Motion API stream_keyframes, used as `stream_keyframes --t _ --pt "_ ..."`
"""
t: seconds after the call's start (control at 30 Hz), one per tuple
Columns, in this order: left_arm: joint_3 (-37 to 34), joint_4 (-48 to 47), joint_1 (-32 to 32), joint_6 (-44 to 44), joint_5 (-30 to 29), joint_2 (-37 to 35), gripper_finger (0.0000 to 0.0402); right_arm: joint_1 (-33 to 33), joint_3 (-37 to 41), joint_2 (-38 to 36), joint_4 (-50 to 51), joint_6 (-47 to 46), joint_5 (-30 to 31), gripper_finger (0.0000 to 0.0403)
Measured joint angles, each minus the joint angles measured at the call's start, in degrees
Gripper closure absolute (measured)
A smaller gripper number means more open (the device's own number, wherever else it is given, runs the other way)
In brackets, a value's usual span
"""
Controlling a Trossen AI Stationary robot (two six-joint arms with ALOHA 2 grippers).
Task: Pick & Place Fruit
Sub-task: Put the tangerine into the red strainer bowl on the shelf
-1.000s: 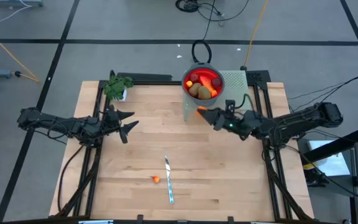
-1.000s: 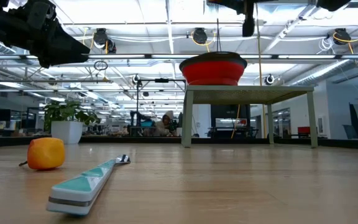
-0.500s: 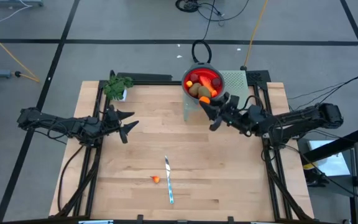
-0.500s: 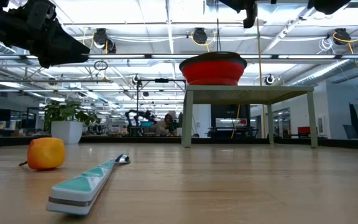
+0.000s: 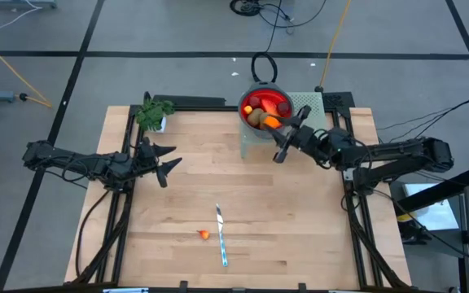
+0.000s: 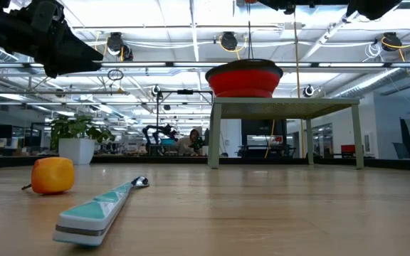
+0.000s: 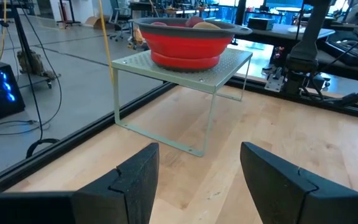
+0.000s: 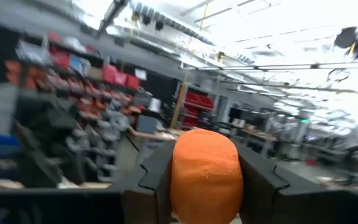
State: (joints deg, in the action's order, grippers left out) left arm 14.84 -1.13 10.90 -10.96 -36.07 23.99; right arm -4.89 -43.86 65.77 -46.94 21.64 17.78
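Observation:
A red bowl (image 5: 265,106) holding several fruit pieces stands on a pale green mesh stand (image 5: 306,106) at the table's far side. My right gripper (image 5: 277,128) hovers at the bowl's near rim, shut on an orange fruit piece (image 5: 272,122). Near the front edge a small orange fruit (image 5: 204,234) rests on the table beside a silver knife (image 5: 221,236). My left gripper (image 5: 166,161) waits open over the table's left side, nothing between its fingers (image 7: 135,180). My right gripper pinches the orange fruit piece (image 8: 205,171) between its two fingers (image 8: 157,180), one on each side. Its rounded end sticks out past the fingertips. The fingers come from the table's right, slanting upward. The piece is lifted clear of the table, by the bowl's near rim.
A green leafy plant (image 5: 153,114) in a white pot stands at the far left corner. The stand's thin legs (image 7: 211,124) hold the bowl (image 6: 244,78) well above the tabletop. Bare wood lies between the arms.
My right gripper has carried the orange piece up and toward the far edge, from in front of the stand to the bowl's near rim, rolling strongly about its own axis on the way. The piece stays in its hold.

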Motion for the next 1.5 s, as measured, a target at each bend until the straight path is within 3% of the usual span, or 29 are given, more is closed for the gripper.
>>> stream_keyframes --t 0.33,0.6,0.9,1.17,1.5 --pt "0.0 1.0 0.0 -0.3 0.0 0.0 0.0176 -6.5 -3.5 -2.5 11.6 5.6 0.1 0.0280" --pt "0.0 1.3 0.0 -0.3 0.0 0.0 0.0176 -11.5 -13.6 -2.0 33.7 -0.3 0.0 0.0279" --pt "0.0 1.3 0.0 -0.3 0.0 0.0 0.0176 -16.2 -19.7 -2.0 40.0 -10.0 -0.2 0.0279" --pt "0.0 1.4 0.0 -0.3 0.0 0.0 0.0176 -21.2 -19.8 0.7 42.5 -22.3 -10.2 0.0279" --pt "0.0 1.4 0.0 -0.5 -0.1 0.0 0.0176 -25.2 -19.8 7.2 43.9 -27.3 -18.4 0.0278"
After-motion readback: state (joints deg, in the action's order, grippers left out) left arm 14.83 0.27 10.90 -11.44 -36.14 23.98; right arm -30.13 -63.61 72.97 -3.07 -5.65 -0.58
